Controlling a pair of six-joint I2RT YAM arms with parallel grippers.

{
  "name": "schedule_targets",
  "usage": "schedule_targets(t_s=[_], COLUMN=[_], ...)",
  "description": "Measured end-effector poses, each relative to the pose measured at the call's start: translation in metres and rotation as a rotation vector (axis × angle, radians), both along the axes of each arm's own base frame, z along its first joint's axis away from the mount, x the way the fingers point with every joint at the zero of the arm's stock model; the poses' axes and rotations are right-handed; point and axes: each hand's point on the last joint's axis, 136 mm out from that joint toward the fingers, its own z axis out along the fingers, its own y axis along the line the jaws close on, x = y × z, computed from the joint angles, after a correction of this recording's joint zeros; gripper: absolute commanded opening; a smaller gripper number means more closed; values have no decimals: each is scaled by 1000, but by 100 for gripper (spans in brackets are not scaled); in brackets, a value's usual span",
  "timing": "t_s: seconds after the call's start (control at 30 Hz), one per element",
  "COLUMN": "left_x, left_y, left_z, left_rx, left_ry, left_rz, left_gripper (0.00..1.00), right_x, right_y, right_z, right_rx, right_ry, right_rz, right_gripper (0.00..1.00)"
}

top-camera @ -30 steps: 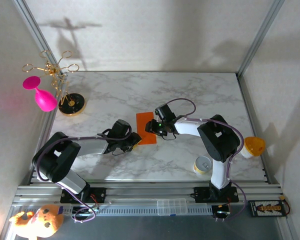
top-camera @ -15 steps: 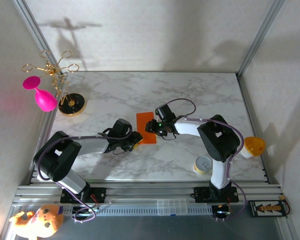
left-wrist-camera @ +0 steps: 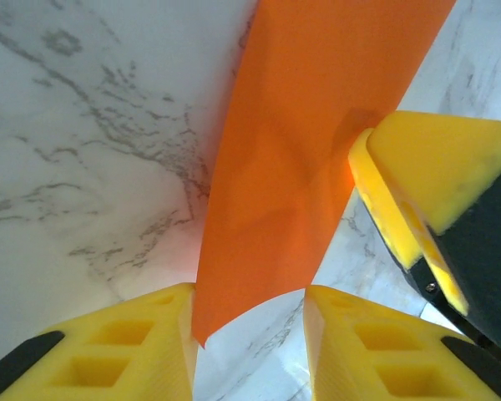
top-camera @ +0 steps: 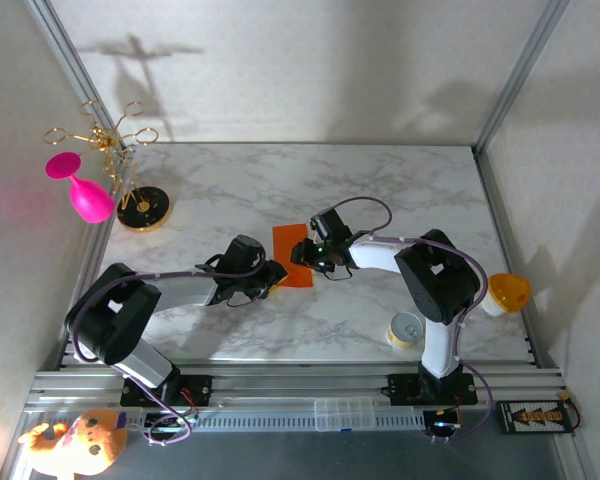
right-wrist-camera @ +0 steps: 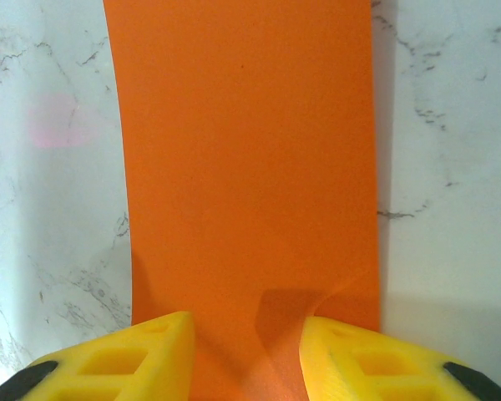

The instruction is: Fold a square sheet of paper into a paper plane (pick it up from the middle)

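Observation:
The square sheet of paper [top-camera: 288, 243], bright orange, lies on the marble table [top-camera: 400, 190]. My left gripper [top-camera: 272, 279] sits at its near-left end. In the left wrist view the paper [left-wrist-camera: 309, 125] runs down to a corner between the parted jaws of the left gripper [left-wrist-camera: 249, 302], touching the left finger [left-wrist-camera: 142, 342]. My right gripper [top-camera: 306, 256] rests on the paper's right side. In the right wrist view the paper [right-wrist-camera: 242, 150] lies between the parted jaws of the right gripper [right-wrist-camera: 246, 327], with a small raised pleat against the right finger [right-wrist-camera: 351, 351].
A small yellow can [top-camera: 407, 330] stands near the right arm's base, an orange-yellow cup [top-camera: 507, 291] at the right edge. A pink goblet [top-camera: 80, 192] and a gold rack [top-camera: 140, 205] occupy the far left. A plush toy [top-camera: 75, 445] lies off the table.
The left gripper has edged slightly up and right toward the paper's near corner. The right gripper and the paper have stayed put.

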Motion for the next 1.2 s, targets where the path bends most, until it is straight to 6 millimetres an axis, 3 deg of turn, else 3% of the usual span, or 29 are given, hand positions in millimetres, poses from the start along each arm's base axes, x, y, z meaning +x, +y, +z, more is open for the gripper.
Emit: schedule_targets(t_s=[0.43, 0.77, 1.03, 1.2], left_x=[41, 46, 48, 48], left_y=[3, 4, 2, 1], left_z=[7, -6, -3, -3], left_rx=[-12, -7, -26, -28], left_ry=[-66, -48, -53, -52], left_rz=[23, 6, -6, -4], left_gripper=[26, 20, 1, 0], right_x=[0, 0, 1, 14], right_y=[0, 0, 2, -4], right_z=[0, 1, 8, 32], right_rx=[2, 4, 33, 72], right_ry=[0, -1, -33, -106], right_rz=[-1, 1, 33, 38], right_gripper=[40, 41, 51, 65])
